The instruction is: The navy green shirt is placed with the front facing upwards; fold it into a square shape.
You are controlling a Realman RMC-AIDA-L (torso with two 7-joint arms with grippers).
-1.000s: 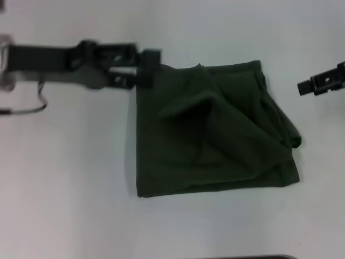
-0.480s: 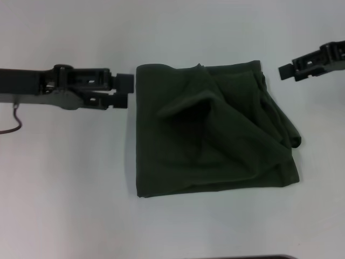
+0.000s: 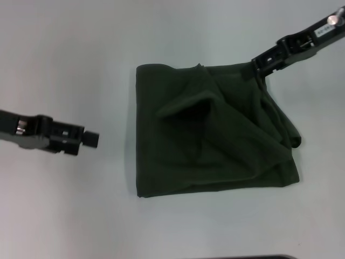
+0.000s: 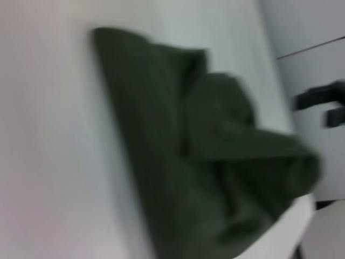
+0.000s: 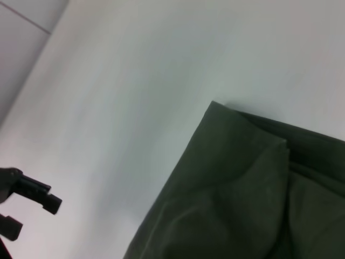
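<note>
The navy green shirt lies folded, no lettering showing; right claw over its corner, not gripping.

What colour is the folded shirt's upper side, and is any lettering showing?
Plain dark olive green shirt, no lettering; clearest in the head view.

No legible txt anywhere; shirt shows plain green.

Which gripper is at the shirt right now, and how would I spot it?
On the white table lies the folded green shirt. The right gripper hovers over its far right corner; the left gripper hangs apart over bare table.
</note>
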